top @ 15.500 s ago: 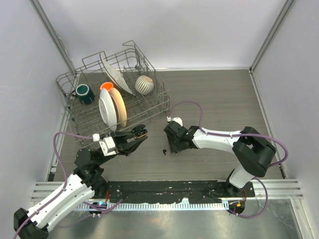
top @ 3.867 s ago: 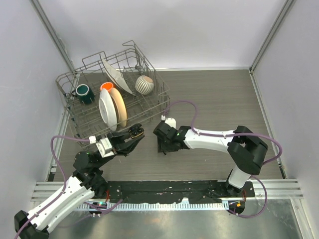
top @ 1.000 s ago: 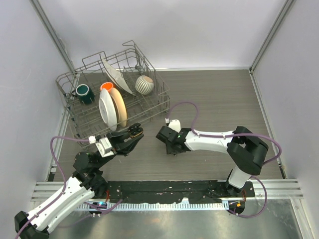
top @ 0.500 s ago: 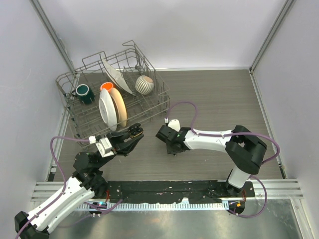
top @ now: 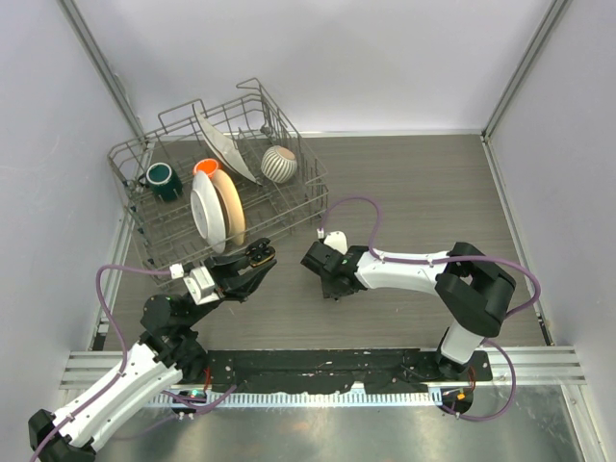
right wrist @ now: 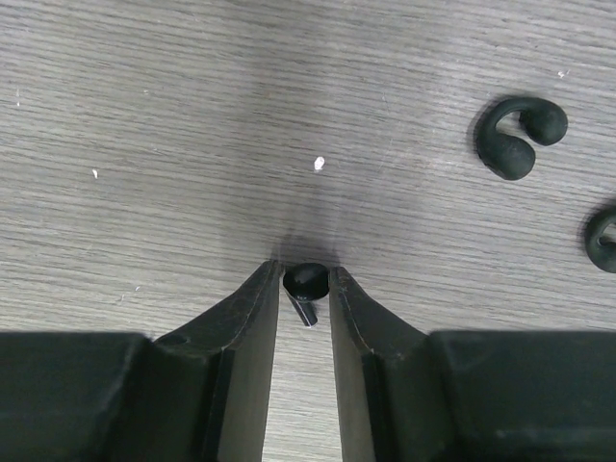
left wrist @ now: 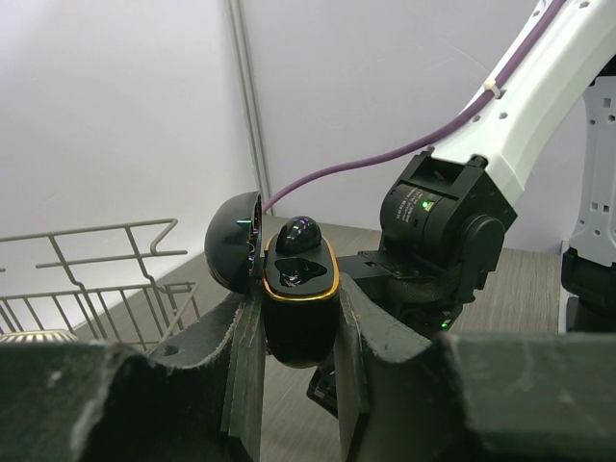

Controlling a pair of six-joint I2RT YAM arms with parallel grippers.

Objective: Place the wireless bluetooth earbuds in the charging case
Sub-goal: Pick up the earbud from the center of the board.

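Note:
My left gripper is shut on the black charging case and holds it above the table. The case's lid stands open to the left, and one glossy black earbud sits in its gold-rimmed top. In the left wrist view my left gripper clamps the case's body from both sides. My right gripper is low on the table to the right of the case. In the right wrist view my right gripper is closing on a second small black earbud, with its stem pointing back between the fingers.
A wire dish rack with plates, a green mug and a ribbed cup stands at the back left. Two black hook-shaped pieces lie on the wooden table to the right of my right gripper.
The earbud that lay loose on the table beside my right gripper is now between its fingers. Over the last second neither arm has visibly moved.

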